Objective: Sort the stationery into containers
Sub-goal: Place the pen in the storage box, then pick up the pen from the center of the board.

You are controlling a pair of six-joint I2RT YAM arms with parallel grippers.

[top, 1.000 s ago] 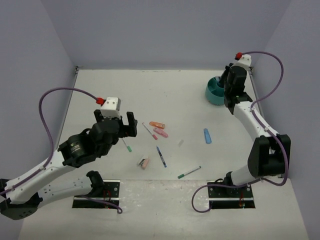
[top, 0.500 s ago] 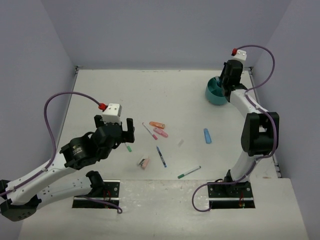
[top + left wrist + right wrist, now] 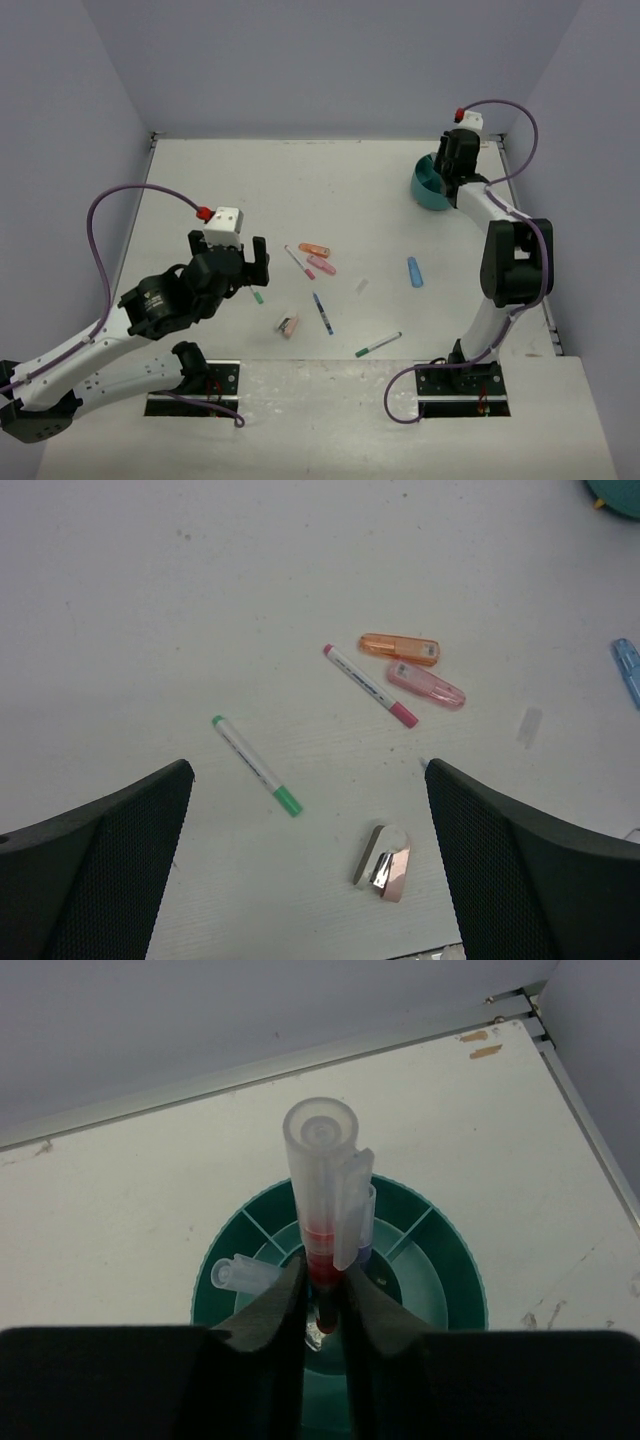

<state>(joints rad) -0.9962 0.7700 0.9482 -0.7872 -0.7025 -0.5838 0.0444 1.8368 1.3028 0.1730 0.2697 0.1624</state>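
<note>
Since a second ago the right arm has lowered the right hand (image 3: 325,1300) toward the round teal plastic desk organizer (image 3: 455,1270), while the left arm has sunk a little toward the white tabletop (image 3: 200,180). The right hand's fingers stand close on either side of a red pen with a clear plastic cap (image 3: 322,1175). The pen stands upright with its lower end down near the organizer's middle; whether the fingers press on it cannot be told. A second clear-capped pen (image 3: 240,1273) leans in a compartment beside it. The left hand (image 3: 305,765) is spread wide and holds nothing, hanging above loose stationery on the tabletop. Below it lie a white pen with a green cap (image 3: 255,765), a white pen with a pink tip (image 3: 368,685), a short orange highlighter (image 3: 400,648) just beside a short pink highlighter (image 3: 427,685), and a small pink piece with a metal clip (image 3: 385,865). A light-blue highlighter (image 3: 414,271), a thin blue pen (image 3: 322,313) and a second green-tipped pen (image 3: 378,344) lie well apart from the organizer.
</note>
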